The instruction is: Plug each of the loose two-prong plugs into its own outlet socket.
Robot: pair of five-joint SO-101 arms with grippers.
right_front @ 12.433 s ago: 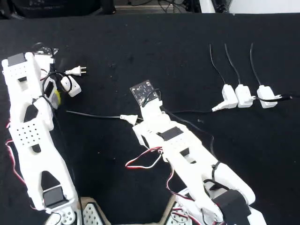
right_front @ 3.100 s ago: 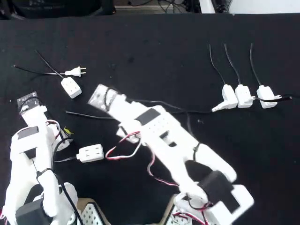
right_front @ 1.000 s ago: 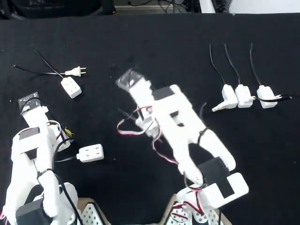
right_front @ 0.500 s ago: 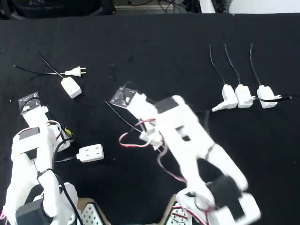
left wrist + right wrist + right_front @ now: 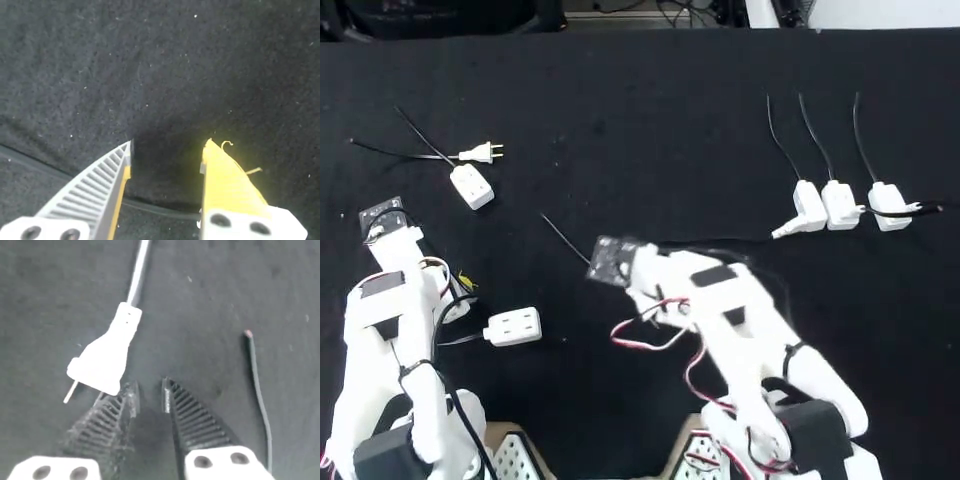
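A white two-prong plug (image 5: 105, 362) lies on the black cloth right beside one finger of my right gripper (image 5: 149, 390), prongs pointing away from its cord. The gripper is open by a narrow gap with nothing in it. In the high view the right arm (image 5: 720, 300) covers that plug at mid table. Another loose plug (image 5: 480, 152) lies at the far left, next to a small white outlet socket (image 5: 471, 186). A second outlet (image 5: 513, 326) sits near the left arm (image 5: 385, 290). My left gripper (image 5: 167, 147) hangs open over bare cloth.
Three white outlets (image 5: 839, 203) with black cords stand in a row at the far right. A thin black wire (image 5: 565, 238) runs out from under the right arm, its free end (image 5: 248, 335) near the gripper. A black cord (image 5: 150, 206) crosses under the left fingers.
The right arm has swung its wrist back from the middle of the table toward the near side, down over the plug. The left arm has stayed still over the last second.
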